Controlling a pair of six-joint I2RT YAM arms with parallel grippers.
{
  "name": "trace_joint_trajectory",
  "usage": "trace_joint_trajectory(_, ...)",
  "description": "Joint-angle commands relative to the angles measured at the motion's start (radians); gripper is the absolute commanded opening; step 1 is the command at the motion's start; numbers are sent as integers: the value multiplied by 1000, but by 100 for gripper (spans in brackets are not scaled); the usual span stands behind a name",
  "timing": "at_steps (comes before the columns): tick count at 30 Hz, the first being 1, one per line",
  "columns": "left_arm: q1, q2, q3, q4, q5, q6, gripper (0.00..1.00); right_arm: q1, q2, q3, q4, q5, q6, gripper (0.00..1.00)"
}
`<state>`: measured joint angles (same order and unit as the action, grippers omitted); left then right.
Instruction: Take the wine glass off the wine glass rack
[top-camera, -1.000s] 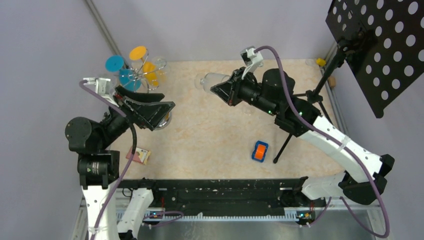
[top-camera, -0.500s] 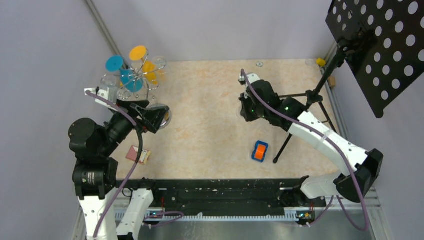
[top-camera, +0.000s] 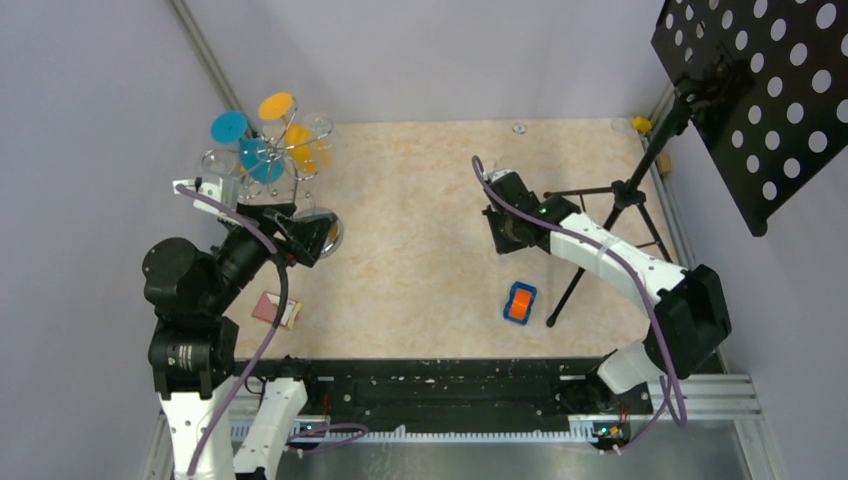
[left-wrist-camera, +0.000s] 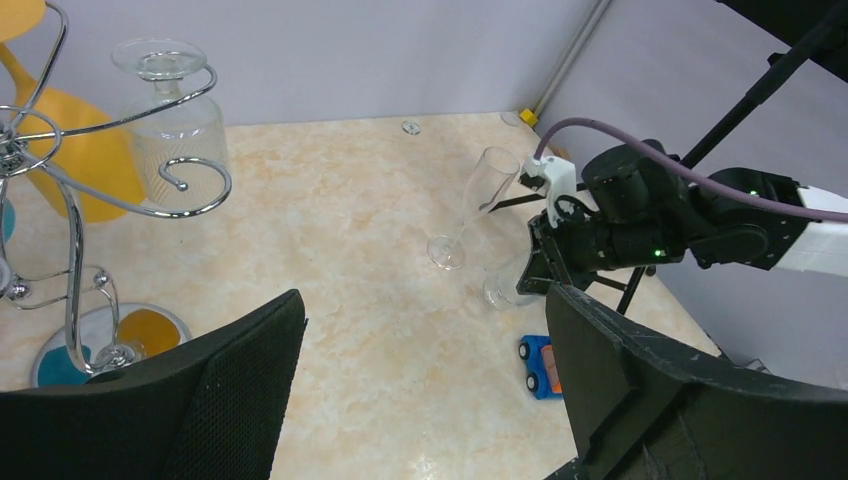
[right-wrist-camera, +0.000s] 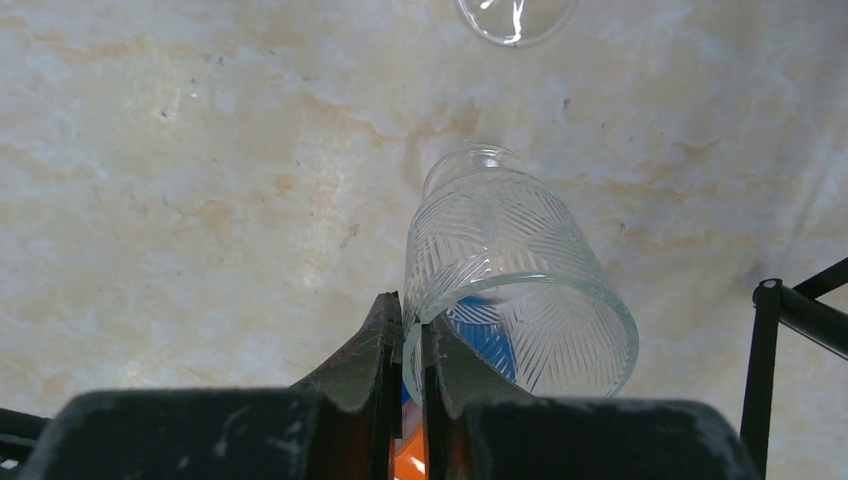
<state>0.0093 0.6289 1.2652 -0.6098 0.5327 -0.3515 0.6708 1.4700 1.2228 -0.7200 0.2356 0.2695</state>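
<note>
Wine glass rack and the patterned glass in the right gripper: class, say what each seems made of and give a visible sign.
Wine glass rack: probably polished or chromed steel wire; silvery, shiny, curled arms. Patterned glass: clear glass, possibly plastic; see-through, with cut zigzag lines, pinched at its rim by the right gripper.

One camera sits above and behind the arm bases, looking down on the whole surface (top-camera: 420, 270). The left wrist view looks low across it at the right arm (left-wrist-camera: 700, 215); the right wrist view peers closely down at a patterned glass (right-wrist-camera: 510, 285) both share
</note>
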Motion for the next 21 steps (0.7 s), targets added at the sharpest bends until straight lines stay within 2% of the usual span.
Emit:
trace_joint_trajectory(1, -5, -2, -7, 18, -8, 22, 93, -16, 31, -5, 73, -29, -28, 0)
trace_joint_trajectory(15, -5, -9, -21, 16, -8, 28, 93, -17, 121, -4, 77, -98, -60, 0)
trace_joint_trajectory(18, -5, -10, -23, 20, -1, 24, 93, -17, 143, 13, 57, -97, -58, 3)
trace_joint_trajectory(21, -5, -10, -24, 22, 2, 22, 93, -17, 150, 30, 36, -81, -50, 12)
